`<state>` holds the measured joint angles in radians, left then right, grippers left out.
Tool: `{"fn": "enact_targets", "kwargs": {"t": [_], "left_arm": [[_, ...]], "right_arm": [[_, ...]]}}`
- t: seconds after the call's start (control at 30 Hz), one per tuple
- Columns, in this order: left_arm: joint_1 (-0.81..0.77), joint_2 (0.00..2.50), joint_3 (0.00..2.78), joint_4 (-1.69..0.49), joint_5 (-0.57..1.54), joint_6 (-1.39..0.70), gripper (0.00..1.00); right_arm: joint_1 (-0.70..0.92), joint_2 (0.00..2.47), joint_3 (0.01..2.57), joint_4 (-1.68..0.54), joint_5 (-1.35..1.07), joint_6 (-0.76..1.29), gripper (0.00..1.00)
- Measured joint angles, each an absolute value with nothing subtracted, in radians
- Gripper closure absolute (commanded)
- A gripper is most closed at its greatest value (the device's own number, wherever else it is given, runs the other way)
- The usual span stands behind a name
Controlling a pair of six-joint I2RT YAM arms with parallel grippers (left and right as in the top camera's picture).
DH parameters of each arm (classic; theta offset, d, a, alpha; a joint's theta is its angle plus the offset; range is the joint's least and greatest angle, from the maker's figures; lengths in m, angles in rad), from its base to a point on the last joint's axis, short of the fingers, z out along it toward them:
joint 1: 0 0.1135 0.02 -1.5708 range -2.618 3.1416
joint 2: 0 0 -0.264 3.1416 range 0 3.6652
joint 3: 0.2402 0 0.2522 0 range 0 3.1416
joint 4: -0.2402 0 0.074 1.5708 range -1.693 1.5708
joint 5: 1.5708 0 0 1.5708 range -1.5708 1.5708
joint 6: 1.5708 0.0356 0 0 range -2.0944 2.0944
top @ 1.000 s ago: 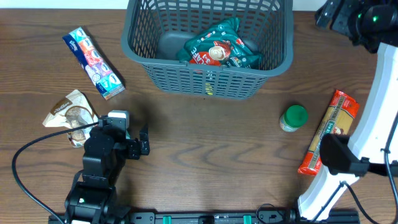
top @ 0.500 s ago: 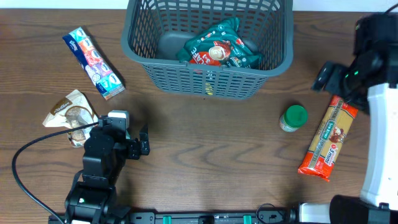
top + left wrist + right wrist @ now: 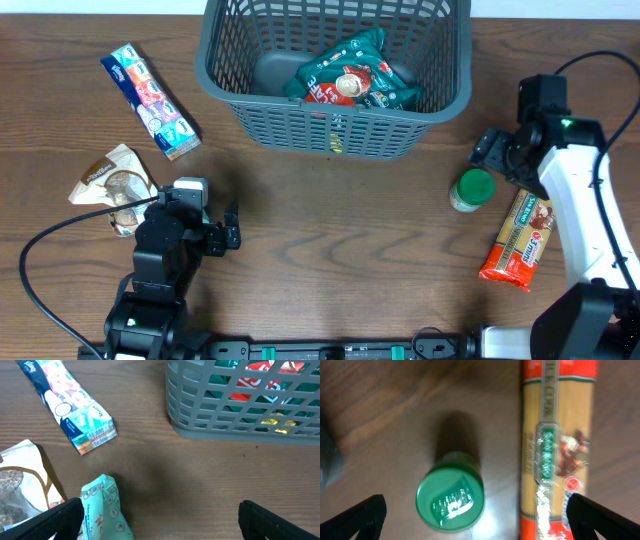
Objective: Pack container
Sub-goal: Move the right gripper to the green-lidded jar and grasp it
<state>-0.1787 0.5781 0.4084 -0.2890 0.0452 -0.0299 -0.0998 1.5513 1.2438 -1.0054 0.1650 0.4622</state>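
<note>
1. While one green-and-red snack pack [image 3: 350, 82] already lies inside the container [image 3: 335, 135], most of the packing looks to be ahead of you.
2. Out on the desk [image 3: 330, 262] you have a blue-and-white pack [image 3: 150, 88] and a beige pouch [image 3: 113, 180] to the left. A green-lidded jar [image 3: 472, 189] and a long pasta pack [image 3: 527, 233] sit to the right. The left wrist view also shows a small teal packet [image 3: 102, 510] just beside one finger; whether it touches, I cannot tell.
3. Your left jaws are spread wide and grasp nothing, well above the desk near the pouch. Your right jaws are also released, hanging above the jar with its lid still below the fingers, so the jar seems the likely next pick.
4. The container stands upright at the far middle of the desk, well apart from the left jaws. It is a dark grey plastic basket with slotted lattice walls and a thick rim. The left part of its solid floor is bare, so you have plenty of room.
</note>
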Motion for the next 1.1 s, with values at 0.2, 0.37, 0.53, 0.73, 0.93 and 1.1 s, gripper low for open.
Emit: {"fn": "enact_targets", "kwargs": {"t": [0.2, 0.37, 0.53, 0.73, 0.93, 1.1], "left_arm": [[-0.179, 0.578, 0.408, -0.289, 0.045, -0.030, 0.01], [-0.179, 0.578, 0.408, -0.289, 0.045, -0.030, 0.01], [-0.179, 0.578, 0.408, -0.289, 0.045, -0.030, 0.01], [-0.179, 0.578, 0.408, -0.289, 0.045, -0.030, 0.01], [-0.179, 0.578, 0.408, -0.289, 0.045, -0.030, 0.01], [-0.179, 0.578, 0.408, -0.289, 0.045, -0.030, 0.01]], "right_arm": [[-0.100, 1.551, 1.096, -0.846, 0.121, 0.464, 0.01], [-0.100, 1.551, 0.999, -0.763, 0.104, 0.464, 0.01], [-0.100, 1.551, 0.937, -0.688, 0.101, 0.464, 0.01], [-0.100, 1.551, 0.876, -0.607, 0.099, 0.464, 0.01], [-0.100, 1.552, 0.859, -0.562, 0.095, 0.464, 0.01], [-0.100, 1.595, 0.859, -0.519, 0.072, 0.464, 0.01]]}}
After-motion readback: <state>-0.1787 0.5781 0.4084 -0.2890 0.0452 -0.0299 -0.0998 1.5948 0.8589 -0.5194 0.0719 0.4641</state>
